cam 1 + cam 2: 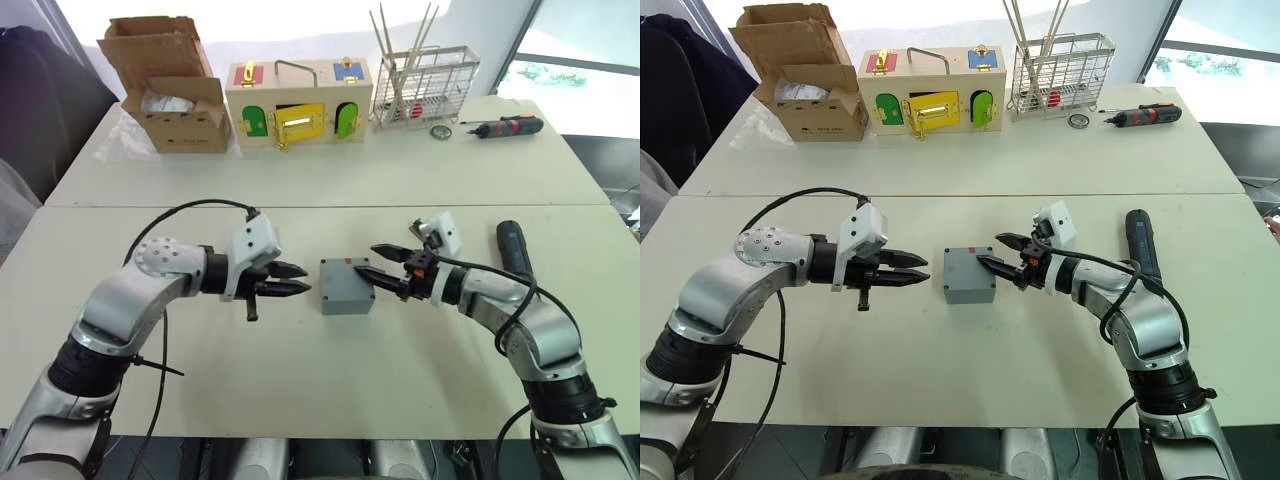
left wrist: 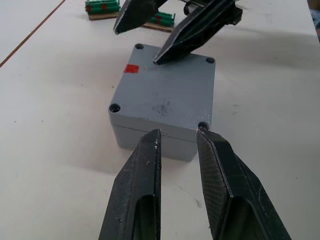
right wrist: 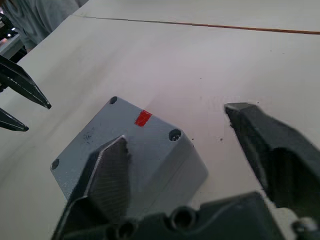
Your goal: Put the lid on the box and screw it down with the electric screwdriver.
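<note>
The grey box stands in the middle of the near table, and the lid lies flat on top of it, with screw holes at its corners and a red mark near one edge. My left gripper is mostly shut just left of the box, its fingertips a short way from the box's side and holding nothing. From the right, my right gripper is open, with one fingertip on or just over the lid's right edge. The black electric screwdriver lies on the table beyond my right forearm.
On the far table stand a cardboard box, a wooden box with coloured doors and a wire rack. A red-and-black screwdriver lies at the far right. A seam runs between the two tables.
</note>
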Tool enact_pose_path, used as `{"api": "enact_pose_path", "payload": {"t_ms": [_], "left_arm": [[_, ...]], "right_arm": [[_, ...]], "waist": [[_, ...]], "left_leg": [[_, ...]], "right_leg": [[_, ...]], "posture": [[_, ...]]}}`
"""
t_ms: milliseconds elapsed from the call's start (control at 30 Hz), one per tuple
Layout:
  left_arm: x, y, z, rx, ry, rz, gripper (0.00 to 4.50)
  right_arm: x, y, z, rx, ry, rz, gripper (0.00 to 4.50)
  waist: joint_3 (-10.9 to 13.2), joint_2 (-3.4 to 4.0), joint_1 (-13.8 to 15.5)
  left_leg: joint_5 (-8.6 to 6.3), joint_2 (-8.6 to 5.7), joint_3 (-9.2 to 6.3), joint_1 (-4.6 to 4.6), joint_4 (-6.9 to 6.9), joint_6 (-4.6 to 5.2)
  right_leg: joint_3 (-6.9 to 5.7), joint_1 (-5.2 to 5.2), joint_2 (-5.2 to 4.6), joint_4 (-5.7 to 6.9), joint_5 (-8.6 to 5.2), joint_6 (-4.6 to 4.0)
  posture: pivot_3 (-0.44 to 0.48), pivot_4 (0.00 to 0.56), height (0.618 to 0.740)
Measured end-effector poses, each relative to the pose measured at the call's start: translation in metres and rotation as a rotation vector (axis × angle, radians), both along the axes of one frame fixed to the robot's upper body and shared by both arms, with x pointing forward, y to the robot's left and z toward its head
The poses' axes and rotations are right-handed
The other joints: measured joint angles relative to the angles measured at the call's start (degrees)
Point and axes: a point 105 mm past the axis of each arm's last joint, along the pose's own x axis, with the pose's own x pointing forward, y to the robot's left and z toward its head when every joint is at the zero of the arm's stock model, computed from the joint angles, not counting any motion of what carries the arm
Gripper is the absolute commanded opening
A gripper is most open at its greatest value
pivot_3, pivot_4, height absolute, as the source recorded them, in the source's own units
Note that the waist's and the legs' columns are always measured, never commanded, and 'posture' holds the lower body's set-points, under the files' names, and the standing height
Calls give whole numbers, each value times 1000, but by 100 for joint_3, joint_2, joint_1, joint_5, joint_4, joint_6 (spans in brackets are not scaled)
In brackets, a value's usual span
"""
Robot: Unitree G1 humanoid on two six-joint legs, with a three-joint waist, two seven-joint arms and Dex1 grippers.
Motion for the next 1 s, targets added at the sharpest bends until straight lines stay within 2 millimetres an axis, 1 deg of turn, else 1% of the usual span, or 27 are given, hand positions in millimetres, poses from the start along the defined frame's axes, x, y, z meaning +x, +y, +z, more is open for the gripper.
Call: {"api": "enact_pose_path", "payload": {"t_ms": [100, 133, 233, 333, 400, 433, 500, 533, 567, 600, 667, 733, 800, 867, 1000], "left_arm": [[0, -6, 6, -21, -15, -25, 1076], [-1, -7, 8, -30, -18, -38, 1076], [-3, -11, 13, -48, -18, -76, 1076], [-5, -16, 22, -63, -34, -134, 1076], [-9, -25, 27, -69, -60, -207, 1076], [-13, -31, 26, -68, -70, -250, 1076], [-18, -39, 23, -60, -79, -310, 1076], [-20, -42, 20, -55, -79, -337, 1076], [-21, -45, 17, -43, -83, -366, 1076], [-22, -46, 17, -42, -84, -376, 1076], [-24, -48, 13, -23, -96, -412, 1076], [-25, -49, 12, -12, -117, -437, 1076], [-26, -51, 12, -9, -134, -452, 1076], [-27, -54, 9, -5, -139, -466, 1076], [-29, -58, 11, -20, -152, -464, 1076]], "right_arm": [[0, -9, 7, -24, -7, -16, 4461], [1, -13, 13, -32, -10, -25, 4461], [0, -30, 43, -59, -41, -47, 4461], [-5, -62, 73, -136, -9, -101, 4461], [-3, -90, 94, -185, 58, -181, 4461], [-1, -106, 105, -201, 88, -234, 4461], [-1, -126, 117, -223, 148, -309, 4461], [-1, -136, 117, -237, 190, -348, 4461], [0, -146, 111, -256, 272, -391, 4461], [-1, -151, 106, -261, 309, -413, 4461], [-4, -170, 86, -286, 483, -497, 4461], [-8, -185, 68, -271, 633, -560, 4461], [-13, -195, 52, -251, 753, -601, 4461], [-18, -201, 40, -249, 833, -616, 4461], [-19, -205, 30, -270, 889, -619, 4461]], "waist": [[0, 1, 0], [0, 0, -6], [2, 3, 4], [4, 5, 28], [5, 6, 27], [5, 8, 18], [5, 7, 3], [5, 6, -9], [5, 6, -22], [5, 6, -25], [6, 11, -23], [6, 11, -20], [6, 11, -6], [7, 12, 0], [7, 12, -12]], "left_leg": [[0, 0, 1, -1, 0, 0], [0, 0, 1, -1, 0, 0], [0, 1, 0, -2, 1, 1], [-17, 0, 1, -2, 2, 30], [-17, -1, 7, -2, 4, 30], [-18, -1, 9, -1, 5, 32], [-20, 3, 12, -1, 1, 35], [-20, 5, 13, -1, 0, 35], [-20, 6, 17, -1, 0, 35], [-20, 6, 21, -1, -2, 35], [-21, 6, 27, -3, -2, 36], [-20, 6, 29, -4, -1, 36], [-20, 4, 30, -4, 0, 35], [-20, 3, 30, -7, 2, 35], [-18, 3, 30, -7, 2, 31]], "right_leg": [[0, -1, 0, 0, 0, 0], [0, 0, 0, 0, 0, 0], [0, -1, 0, -1, 0, 0], [-1, 6, -2, -10, 0, -1], [0, 8, -5, -12, 0, -1], [-1, 9, -5, -18, -1, -1], [0, 8, -3, -20, -1, -1], [0, 7, -2, -21, -1, -1], [1, 4, -2, -21, -1, -1], [5, 1, -2, -19, -1, -1], [10, -4, -3, -18, -1, -1], [12, -5, -3, -18, -1, -1], [13, -5, -4, -19, -1, -1], [14, -6, -5, -19, -1, -1], [14, -9, -4, -16, 0, 0]], "posture": [[0, 150, 731], [0, 150, 731], [0, 150, 731], [0, 150, 731], [0, 150, 731], [0, 150, 731], [0, 150, 731], [0, 150, 731], [0, 150, 731], [0, 150, 731], [0, 150, 731], [0, 150, 731], [0, 150, 731], [0, 150, 731], [0, 150, 731]]}}
